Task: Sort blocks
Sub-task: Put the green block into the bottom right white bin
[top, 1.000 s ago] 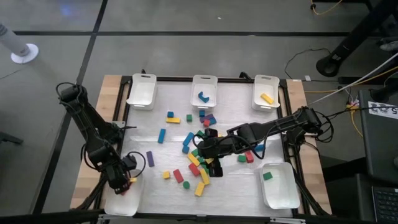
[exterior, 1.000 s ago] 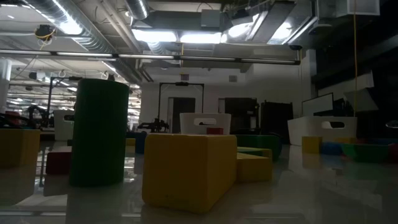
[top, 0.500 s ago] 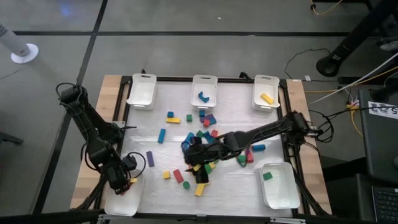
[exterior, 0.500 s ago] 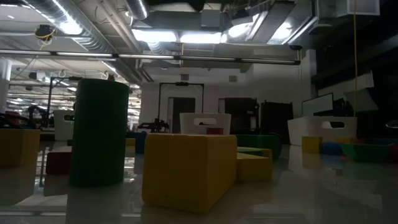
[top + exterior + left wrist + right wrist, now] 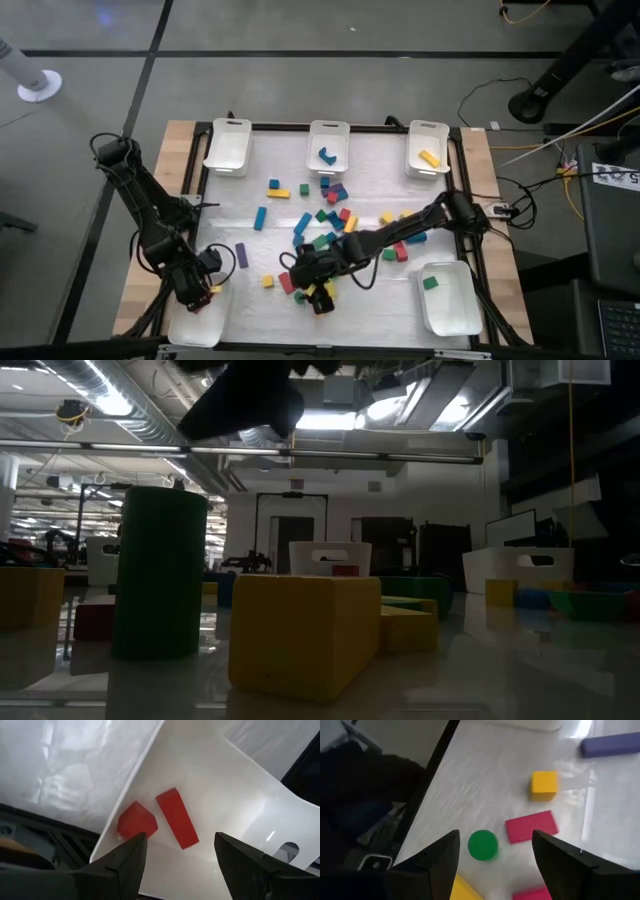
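Observation:
Small coloured blocks (image 5: 325,215) lie scattered across the middle of the white mat. My right gripper (image 5: 495,870) hangs open above the near middle of the mat (image 5: 312,285). Below it stand a green cylinder (image 5: 482,845), a red bar (image 5: 531,826) and a yellow cube (image 5: 544,784), with a purple bar (image 5: 610,744) farther off. My left gripper (image 5: 180,865) is open above the near-left white tray (image 5: 195,318). Two red blocks, a cube (image 5: 136,821) and a bar (image 5: 176,818), rest on that tray's floor. In the low view, the green cylinder (image 5: 160,572) and a yellow block (image 5: 305,630) stand close up.
White trays stand along the far edge: the left one (image 5: 228,147) bare, the middle one (image 5: 328,148) with a blue block, the right one (image 5: 428,150) with a yellow block. The near-right tray (image 5: 450,298) holds a green block. A black frame edges the mat.
My right gripper has gone down and toward the table's near-left, from over the middle pile to the blocks near the front edge. It has come into the top of the low view.

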You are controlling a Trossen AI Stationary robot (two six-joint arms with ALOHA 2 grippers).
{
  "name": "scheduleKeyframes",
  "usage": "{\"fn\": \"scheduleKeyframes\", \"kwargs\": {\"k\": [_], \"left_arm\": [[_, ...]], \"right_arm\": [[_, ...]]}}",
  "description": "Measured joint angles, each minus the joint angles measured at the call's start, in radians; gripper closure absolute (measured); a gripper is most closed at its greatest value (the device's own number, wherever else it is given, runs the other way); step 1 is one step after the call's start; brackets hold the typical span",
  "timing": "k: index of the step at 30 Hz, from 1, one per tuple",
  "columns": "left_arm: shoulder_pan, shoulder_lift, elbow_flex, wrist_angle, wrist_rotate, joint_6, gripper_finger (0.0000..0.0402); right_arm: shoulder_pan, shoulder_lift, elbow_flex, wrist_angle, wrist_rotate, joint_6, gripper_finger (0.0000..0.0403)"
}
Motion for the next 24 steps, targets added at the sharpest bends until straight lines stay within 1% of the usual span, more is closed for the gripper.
{"fn": "scheduleKeyframes", "kwargs": {"k": [4,9,24], "left_arm": [[0.000,0.000,0.000,0.000,-0.018,0.023,0.0180],[0.000,0.000,0.000,0.000,-0.023,0.024,0.0180],[0.000,0.000,0.000,0.000,-0.030,0.014,0.0180]], "right_arm": [[0.025,0.031,0.000,0.034,0.014,-0.039,0.0153],[0.045,0.058,0.000,0.045,0.112,-0.058,0.0153],[0.042,0.059,-0.019,0.051,0.107,-0.053,0.0153]]}}
